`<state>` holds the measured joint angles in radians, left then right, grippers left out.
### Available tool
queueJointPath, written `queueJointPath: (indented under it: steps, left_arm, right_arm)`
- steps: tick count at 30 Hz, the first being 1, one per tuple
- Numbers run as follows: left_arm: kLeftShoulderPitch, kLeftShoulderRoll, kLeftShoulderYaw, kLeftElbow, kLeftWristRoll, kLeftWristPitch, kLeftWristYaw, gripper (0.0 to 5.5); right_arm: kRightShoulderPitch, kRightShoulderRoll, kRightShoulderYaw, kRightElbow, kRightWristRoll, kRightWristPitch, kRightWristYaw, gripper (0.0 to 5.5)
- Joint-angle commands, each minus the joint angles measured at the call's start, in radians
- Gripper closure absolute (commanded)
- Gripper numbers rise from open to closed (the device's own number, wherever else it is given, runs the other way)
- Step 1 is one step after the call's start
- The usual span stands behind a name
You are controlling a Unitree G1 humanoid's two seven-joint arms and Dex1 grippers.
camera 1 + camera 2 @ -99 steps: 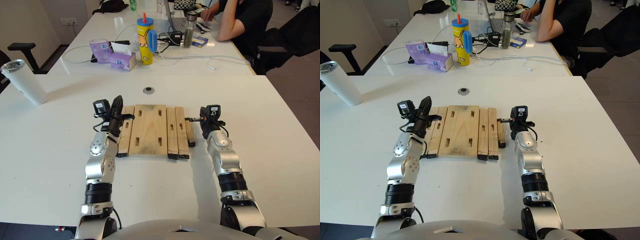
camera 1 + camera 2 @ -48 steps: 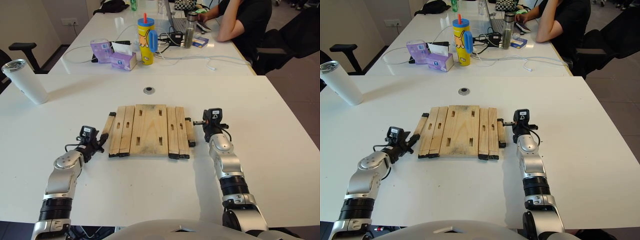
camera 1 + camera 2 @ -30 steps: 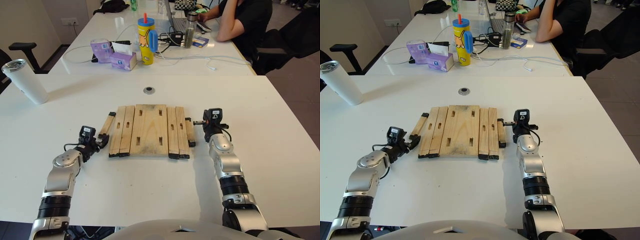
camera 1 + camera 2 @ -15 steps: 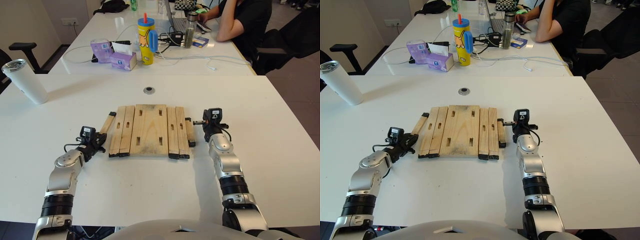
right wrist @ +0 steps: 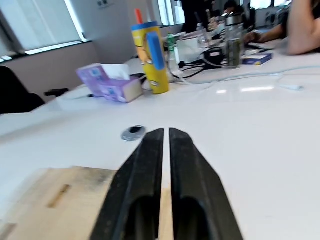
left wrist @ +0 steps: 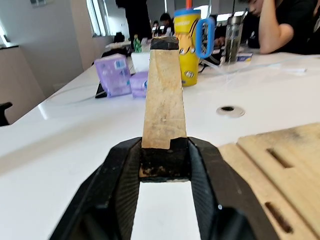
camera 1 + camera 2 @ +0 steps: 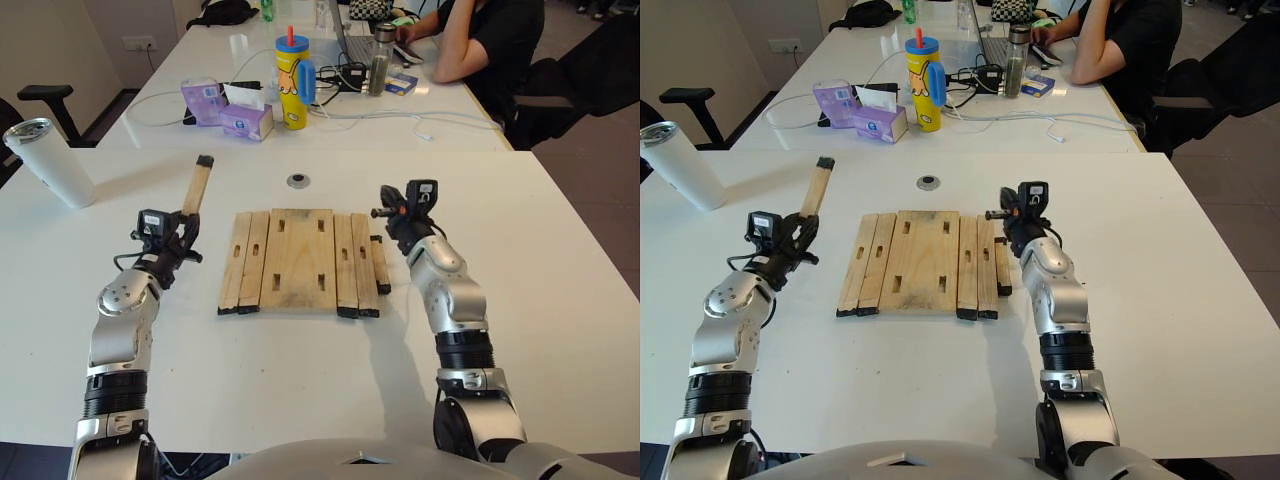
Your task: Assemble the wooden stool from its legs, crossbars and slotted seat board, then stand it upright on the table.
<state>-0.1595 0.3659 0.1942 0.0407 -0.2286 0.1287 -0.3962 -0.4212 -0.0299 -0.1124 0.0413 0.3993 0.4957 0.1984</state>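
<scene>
Left gripper (image 6: 165,159) clenched on end of stick (image 6: 163,95), rest jutting past fingertips. Light, stiff, rough wood; end grip may pivot, mid-length likely steadier. Right gripper (image 5: 166,150) closed, empty, above planks (image 7: 290,262).

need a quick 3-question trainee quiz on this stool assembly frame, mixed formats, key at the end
1. True or false: the left gripper has its jaws shut on a wooden bar.
2. Where is the slotted seat board? A) flat on the table, between the two arms; B) standing upright on its edge; C) held up in the air by the right arm.
3. Fill the blank: the right gripper has its jaws ___, with nothing between them.
Key: 1 true; 2 A; 3 shut.
</scene>
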Motion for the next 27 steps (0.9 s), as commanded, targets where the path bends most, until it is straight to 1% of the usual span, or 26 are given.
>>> queueJointPath:
  steps: [1, 3, 5, 8, 9, 15, 20, 27]
  left_arm:
    - [0.007, -0.039, -0.105, -0.137, -0.058, -0.032, -0.116, 4.17]
    - [0.019, -0.053, -0.138, -0.182, -0.098, -0.018, -0.159, 4.17]
    - [0.028, -0.067, -0.157, -0.211, -0.142, -0.004, -0.197, 4.17]
    - [0.044, -0.072, -0.183, -0.255, -0.197, 0.029, -0.239, 4.17]
    - [0.048, -0.074, -0.193, -0.271, -0.212, 0.04, -0.25, 4.17]
    - [0.062, -0.072, -0.229, -0.319, -0.252, 0.087, -0.279, 4.17]
    - [0.077, -0.061, -0.239, -0.331, -0.243, 0.095, -0.286, 4.17]
    - [0.087, -0.036, -0.254, -0.286, -0.147, 0.038, -0.276, 4.17]
  right_arm:
    - [-0.076, 0.08, -0.119, -0.148, 0.468, 0.382, 0.002, 4.62]
    - [-0.089, 0.088, -0.152, -0.16, 0.607, 0.461, -0.02, 4.28]
    - [-0.092, 0.096, -0.173, -0.163, 0.703, 0.504, -0.043, 3.95]
    - [-0.092, 0.105, -0.189, -0.164, 0.807, 0.545, -0.101, 3.45]
    - [-0.092, 0.106, -0.191, -0.162, 0.833, 0.55, -0.121, 3.39]
    - [-0.096, 0.105, -0.183, -0.147, 0.903, 0.54, -0.194, 3.39]
    - [-0.11, 0.085, -0.184, -0.127, 0.909, 0.512, -0.219, 3.39]
    - [-0.137, 0.047, -0.182, -0.1, 0.901, 0.476, -0.224, 4.49]
